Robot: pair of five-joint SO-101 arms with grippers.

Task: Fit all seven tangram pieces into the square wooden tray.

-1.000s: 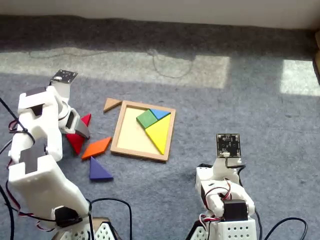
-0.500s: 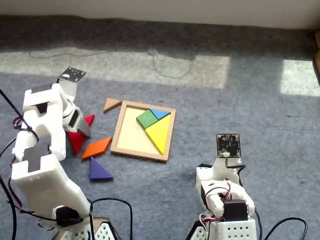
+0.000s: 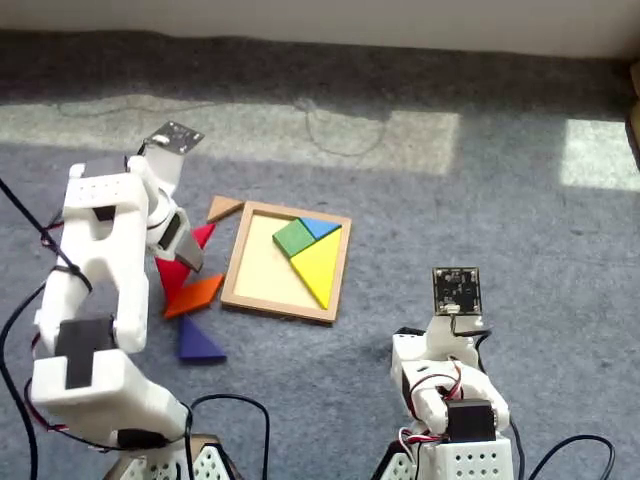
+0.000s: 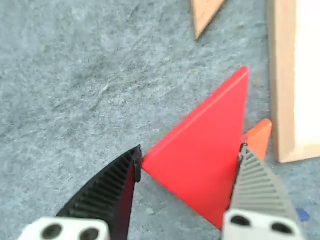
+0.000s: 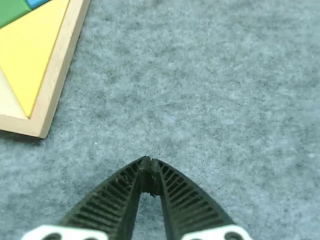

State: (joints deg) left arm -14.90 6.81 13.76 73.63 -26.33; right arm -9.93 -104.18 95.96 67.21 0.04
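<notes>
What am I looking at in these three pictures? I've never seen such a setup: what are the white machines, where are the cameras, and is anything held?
The white machines are the left arm and the right arm, small robots each ending in a two-fingered gripper. The high view looks down on both; the other two pictures come from cameras on each arm's wrist. On the grey carpet lies a square wooden tray holding a green square, a blue triangle and a yellow triangle. Beside it lie a tan triangle, an orange parallelogram and a purple triangle. The left gripper grips the red triangle by its edges; the right gripper is shut on nothing, over carpet.
</notes>
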